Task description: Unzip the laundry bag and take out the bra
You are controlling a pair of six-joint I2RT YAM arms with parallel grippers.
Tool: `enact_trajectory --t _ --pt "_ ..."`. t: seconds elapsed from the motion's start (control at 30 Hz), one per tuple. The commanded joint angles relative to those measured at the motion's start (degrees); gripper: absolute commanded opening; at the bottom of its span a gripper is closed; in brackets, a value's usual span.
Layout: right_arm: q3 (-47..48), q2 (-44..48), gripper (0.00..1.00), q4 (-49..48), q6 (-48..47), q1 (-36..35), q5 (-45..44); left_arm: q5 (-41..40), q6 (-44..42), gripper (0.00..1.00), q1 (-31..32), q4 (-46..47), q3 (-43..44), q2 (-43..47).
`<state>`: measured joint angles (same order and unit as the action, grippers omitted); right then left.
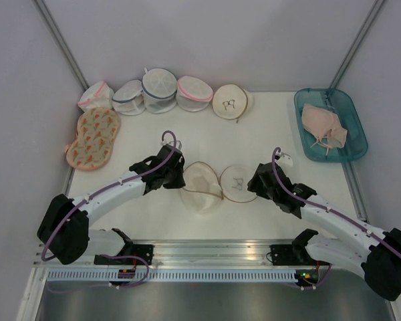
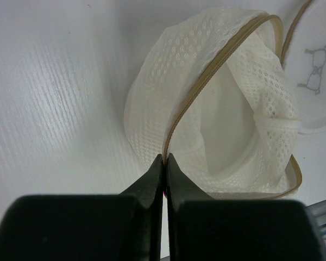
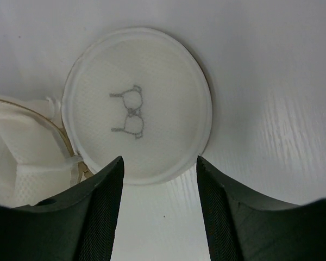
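Observation:
The laundry bag (image 1: 200, 188) lies unzipped in the middle of the table. Its mesh half (image 2: 228, 109) gapes open and shows nothing inside. Its other half (image 3: 136, 103) lies flat to the right with the bra outline facing up. My left gripper (image 2: 165, 157) is shut on the bag's tan zip rim (image 2: 206, 81) at the left edge. At the flat half's near right edge my right gripper (image 3: 160, 160) is open, with the half's rim showing between its fingertips. The peach-pink bra (image 1: 324, 125) lies in the teal tray (image 1: 347, 107) at the far right.
A second cream bag with a bra outline (image 1: 231, 101) sits at the back beside white mesh bags (image 1: 159, 90). A flat orange-patterned bag (image 1: 92, 137) lies at the left edge. Walls close in on the back and sides.

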<state>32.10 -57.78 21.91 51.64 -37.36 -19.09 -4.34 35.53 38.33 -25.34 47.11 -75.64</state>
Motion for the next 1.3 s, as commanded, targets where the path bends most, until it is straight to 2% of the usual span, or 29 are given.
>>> enact_trajectory --t 0.0,0.3,0.57,0.67,0.7,0.73,0.8,0.9,1.03,1.13,1.27 --pt "-2.56 2.23 0.61 3.93 7.42 -0.78 -3.93 0.38 1.91 0.02 -0.36 1.88 -0.27 2.07" --pt "-10.12 -3.74 0.57 -5.02 14.63 -1.31 -3.58 0.82 2.35 0.02 -0.45 1.88 -0.27 2.07" --pt "-15.31 -3.57 0.47 -14.08 19.20 -1.48 -5.60 1.53 2.79 0.02 -0.53 1.96 -0.88 2.07" --pt "-15.75 -5.41 0.33 -16.72 19.03 -1.40 -5.87 1.70 2.88 0.02 -0.53 2.14 -0.80 2.07" --pt "-15.14 -6.46 0.23 -16.99 18.42 -1.40 -6.13 1.70 2.88 0.02 -0.53 2.14 -0.71 2.07" --pt "-14.79 -6.64 0.18 -17.08 17.80 -1.40 -6.31 1.70 2.88 0.02 -0.53 2.14 -0.71 2.07" --pt "-13.21 -5.68 0.07 -16.99 14.47 -1.40 -6.66 1.70 2.88 0.02 -0.53 2.14 -0.62 2.25" --pt "-8.31 -1.73 0.00 -15.50 8.16 -1.48 -7.71 1.53 3.05 0.02 -0.53 2.23 -0.79 2.77" --pt "2.68 0.83 0.01 -8.06 -7.56 -1.83 -10.52 1.09 3.05 0.02 -0.53 2.31 -0.71 3.13" --pt "10.77 -0.14 0.00 -3.46 -15.03 -2.01 -11.58 0.82 3.76 0.02 -0.62 2.49 -0.36 3.04" --pt "20.44 -6.01 0.00 3.56 -21.92 -2.97 -13.95 0.74 4.37 0.02 -0.80 3.28 0.87 2.78"
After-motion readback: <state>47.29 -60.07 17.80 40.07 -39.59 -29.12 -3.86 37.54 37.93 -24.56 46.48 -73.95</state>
